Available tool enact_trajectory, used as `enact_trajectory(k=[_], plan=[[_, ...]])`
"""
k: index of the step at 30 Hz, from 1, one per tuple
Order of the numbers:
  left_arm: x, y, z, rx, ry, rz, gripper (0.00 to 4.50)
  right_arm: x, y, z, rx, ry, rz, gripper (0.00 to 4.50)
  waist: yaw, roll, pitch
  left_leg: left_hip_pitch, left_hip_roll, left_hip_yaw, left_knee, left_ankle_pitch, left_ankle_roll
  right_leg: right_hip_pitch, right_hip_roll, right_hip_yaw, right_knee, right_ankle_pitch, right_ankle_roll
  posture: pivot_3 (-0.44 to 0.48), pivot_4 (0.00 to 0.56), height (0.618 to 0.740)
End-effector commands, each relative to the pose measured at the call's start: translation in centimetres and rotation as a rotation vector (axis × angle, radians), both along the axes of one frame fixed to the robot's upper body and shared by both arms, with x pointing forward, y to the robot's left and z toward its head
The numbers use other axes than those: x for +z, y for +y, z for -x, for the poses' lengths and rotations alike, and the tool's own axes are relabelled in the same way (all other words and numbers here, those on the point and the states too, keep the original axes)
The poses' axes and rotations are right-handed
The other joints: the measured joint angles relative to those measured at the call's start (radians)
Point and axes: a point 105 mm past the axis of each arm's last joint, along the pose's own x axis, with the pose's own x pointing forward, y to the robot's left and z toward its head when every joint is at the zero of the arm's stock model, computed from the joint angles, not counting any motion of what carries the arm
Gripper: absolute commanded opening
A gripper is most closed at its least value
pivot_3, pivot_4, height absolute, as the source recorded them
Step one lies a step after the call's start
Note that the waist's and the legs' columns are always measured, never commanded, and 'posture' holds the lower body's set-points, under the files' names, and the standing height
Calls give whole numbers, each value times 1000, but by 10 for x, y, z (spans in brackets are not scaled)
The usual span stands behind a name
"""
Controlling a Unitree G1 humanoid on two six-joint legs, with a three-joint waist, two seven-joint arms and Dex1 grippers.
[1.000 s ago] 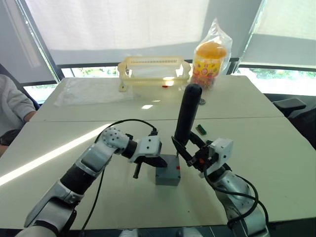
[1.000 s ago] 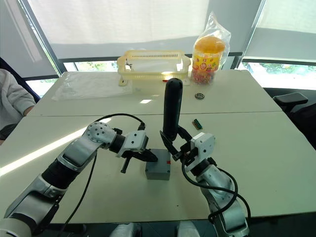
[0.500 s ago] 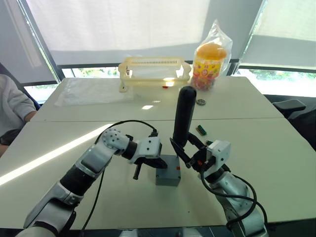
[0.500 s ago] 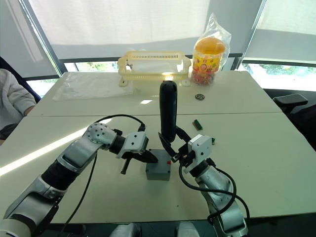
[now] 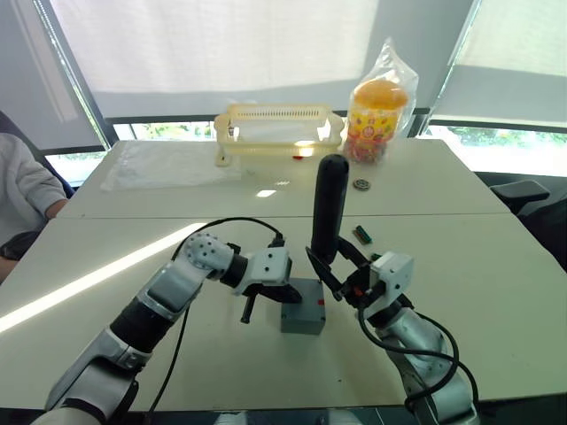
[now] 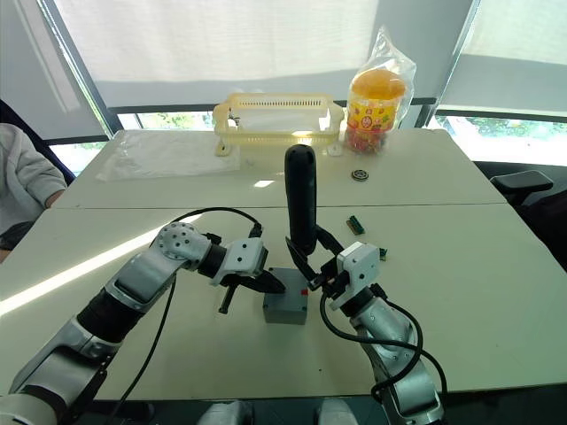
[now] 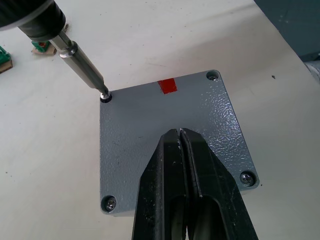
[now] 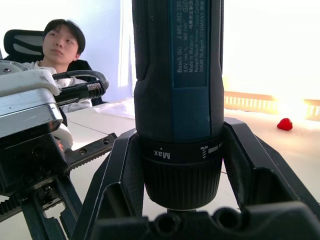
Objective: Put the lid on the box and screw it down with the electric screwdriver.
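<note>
While my left gripper (image 7: pixel 181 145) rests with fingers pressed together on the lid (image 7: pixel 145 125), pinning it to the box (image 5: pixel 302 307) mid-table, I read the key relation off the left wrist view: the bit of the screwdriver (image 5: pixel 329 208) sits in one corner hole, three other corners already showing screw heads. My right gripper (image 5: pixel 339 276) is clamped on the tool's lower body, holding its long axis near upright over the box's right-hand corner.

Our four views of one table

From the head, our paired eyes look down over the table (image 5: pixel 496 266); our wrist cameras sit close, both sharing the electric screwdriver (image 8: pixel 177 100), upper left in the left one, centre in the right.
</note>
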Motion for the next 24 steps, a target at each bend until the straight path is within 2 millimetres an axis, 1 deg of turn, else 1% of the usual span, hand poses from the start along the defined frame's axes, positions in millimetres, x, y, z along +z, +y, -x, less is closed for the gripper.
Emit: enact_trajectory(k=[1,4,10,19,24], plan=[[-29,6,6,6,70,-101,0,-39,-9,-6,-57,137,59,1819,0,0,0,0,0,0,0,0,0,0,0,0,0,0,0,0,150,740],[-29,7,6,7,70,-102,0,-39,-10,-8,-69,149,4,1819,0,0,0,0,0,0,0,0,0,0,0,0,0,0,0,0,150,740],[-29,8,6,10,70,-105,0,-38,-5,-6,-48,147,-20,1819,0,0,0,0,0,-1,-1,0,0,-1,-4,0,-1,0,-1,0,150,740],[-28,9,5,16,73,-107,0,-52,-2,-3,-51,196,-81,1819,-1,1,-1,0,0,-1,-7,0,0,-1,-5,-2,-10,1,-3,0,150,740],[-28,12,4,21,70,-113,0,-55,2,1,-42,192,-74,1819,-1,1,-1,0,0,-1,-8,0,0,-1,-5,-2,-11,1,-3,0,150,740]])
